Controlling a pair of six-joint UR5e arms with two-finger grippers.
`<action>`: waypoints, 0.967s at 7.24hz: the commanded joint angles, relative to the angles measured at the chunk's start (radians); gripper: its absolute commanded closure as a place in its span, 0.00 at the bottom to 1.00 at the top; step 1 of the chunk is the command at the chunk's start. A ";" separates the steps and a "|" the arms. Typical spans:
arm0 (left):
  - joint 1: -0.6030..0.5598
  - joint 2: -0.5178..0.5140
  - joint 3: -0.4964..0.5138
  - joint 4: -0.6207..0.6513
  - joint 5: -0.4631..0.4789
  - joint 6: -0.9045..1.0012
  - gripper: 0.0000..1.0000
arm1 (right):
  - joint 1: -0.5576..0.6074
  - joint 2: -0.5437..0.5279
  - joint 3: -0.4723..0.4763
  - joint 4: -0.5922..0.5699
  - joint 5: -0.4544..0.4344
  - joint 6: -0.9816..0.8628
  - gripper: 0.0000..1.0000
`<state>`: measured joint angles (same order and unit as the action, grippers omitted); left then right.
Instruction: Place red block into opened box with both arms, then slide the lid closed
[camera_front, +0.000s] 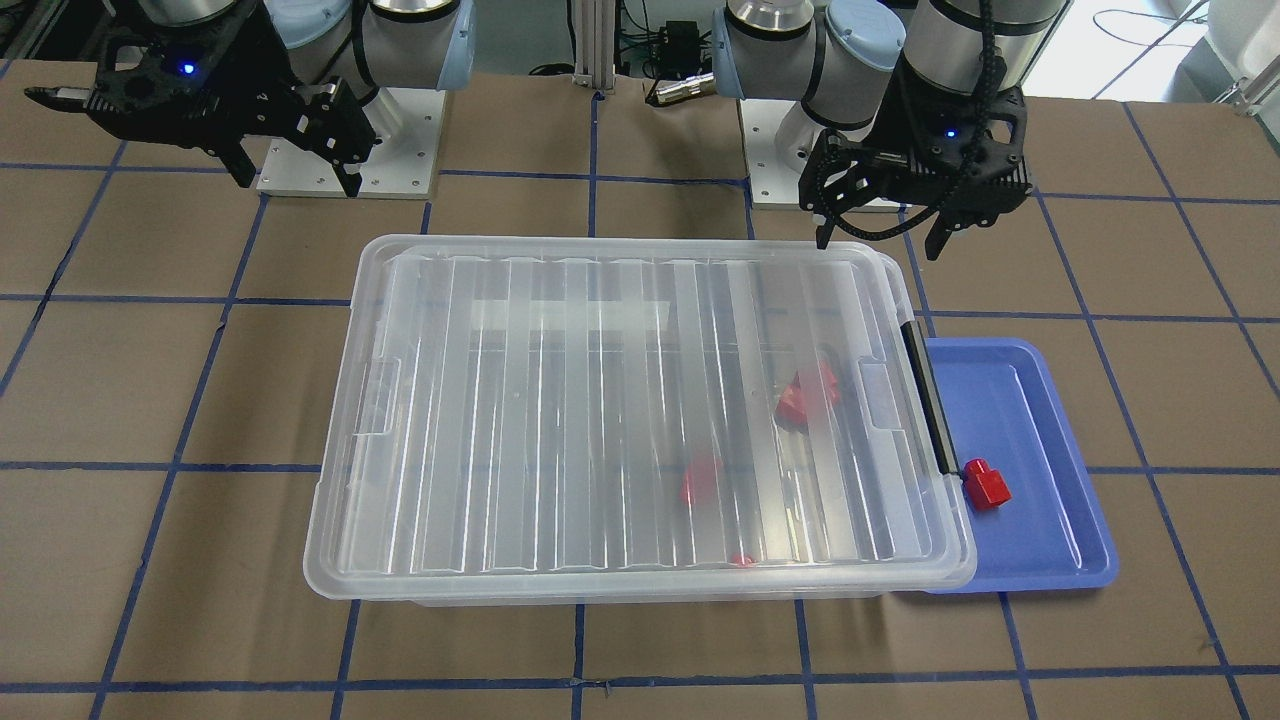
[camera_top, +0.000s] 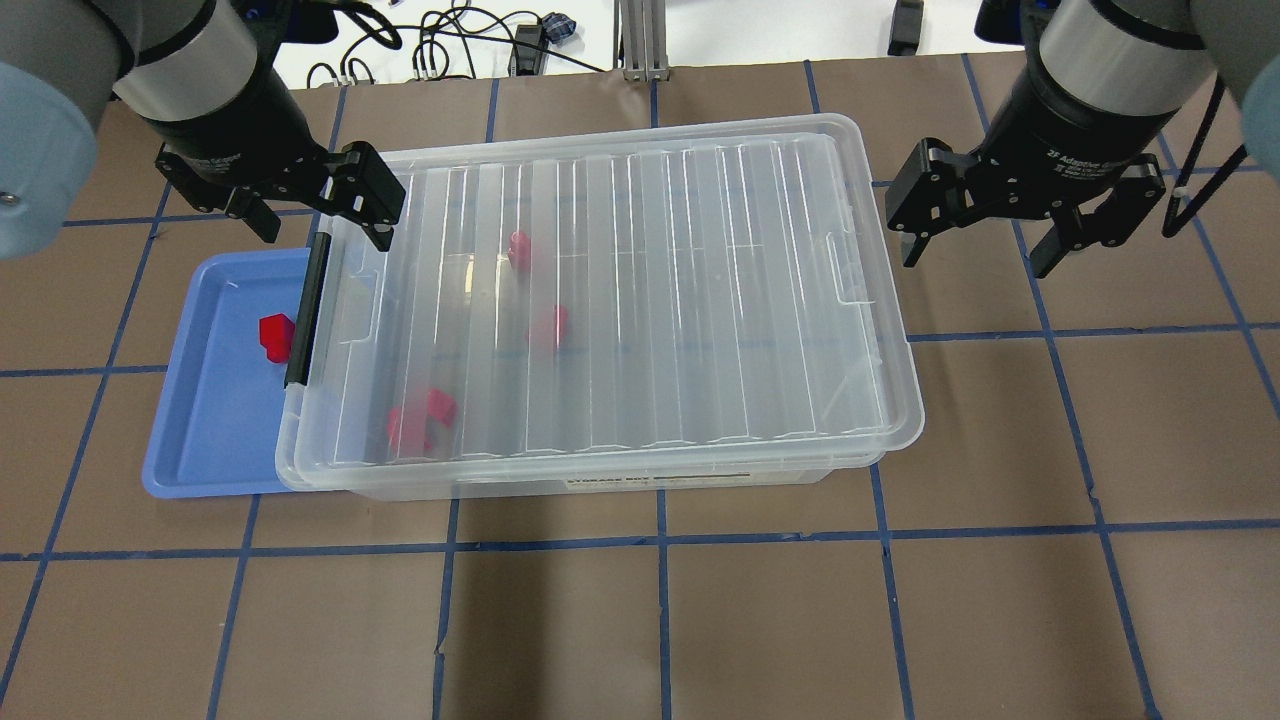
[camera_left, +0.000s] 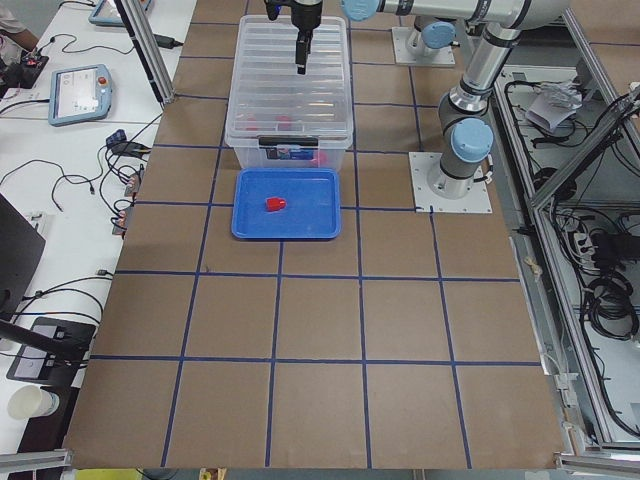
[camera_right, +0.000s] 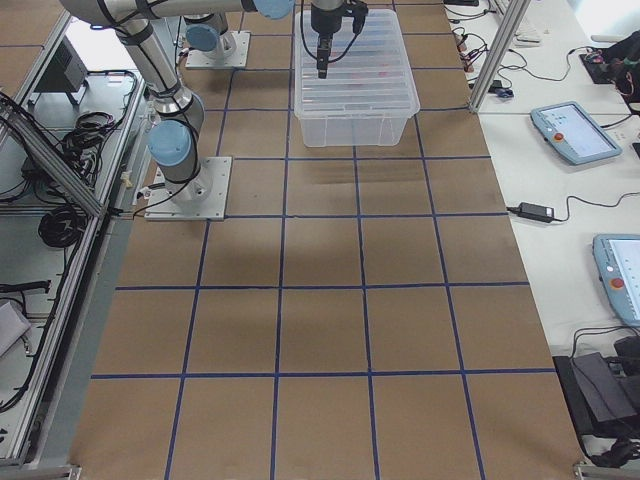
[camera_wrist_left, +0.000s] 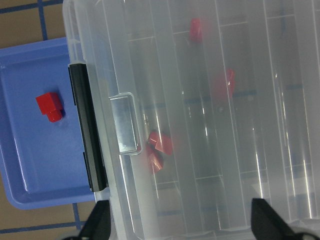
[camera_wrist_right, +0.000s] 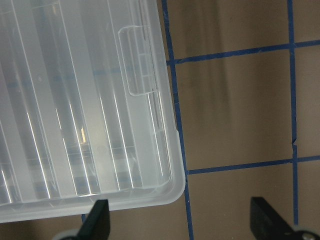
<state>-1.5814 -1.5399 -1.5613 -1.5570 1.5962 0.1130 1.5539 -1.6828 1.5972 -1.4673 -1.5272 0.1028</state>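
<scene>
The clear box (camera_top: 690, 478) stands mid-table with the ribbed clear lid (camera_top: 640, 290) lying over it; its black handle (camera_top: 305, 310) faces the blue tray (camera_top: 200, 420). One red block (camera_top: 273, 335) (camera_front: 985, 485) (camera_wrist_left: 50, 106) lies in that tray beside the handle. Several more red blocks (camera_top: 420, 420) (camera_front: 808, 390) show blurred through the lid, inside the box. My left gripper (camera_top: 318, 215) (camera_front: 880, 240) hovers open and empty above the handle-end back corner. My right gripper (camera_top: 975, 255) (camera_front: 295, 178) hangs open and empty beyond the box's other short end, apart from it.
Brown table (camera_top: 760, 620) with blue tape grid lines surrounds the box. Both arm base plates (camera_front: 350, 150) sit behind it. A side table with tablets (camera_left: 80, 92) and cables flanks the side opposite the arm bases; upright aluminium posts (camera_right: 495, 50) stand near the box.
</scene>
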 joint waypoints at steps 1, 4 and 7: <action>0.000 0.003 -0.011 0.014 -0.001 0.000 0.00 | 0.000 -0.003 0.038 -0.002 -0.004 -0.002 0.00; -0.002 0.004 -0.014 0.014 -0.001 0.000 0.00 | 0.000 -0.005 0.043 -0.001 -0.004 -0.003 0.00; -0.003 0.004 -0.016 0.014 -0.001 0.000 0.00 | 0.000 0.008 0.062 -0.007 -0.005 0.006 0.00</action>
<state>-1.5841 -1.5360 -1.5758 -1.5432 1.5953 0.1131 1.5539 -1.6836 1.6461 -1.4699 -1.5299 0.1034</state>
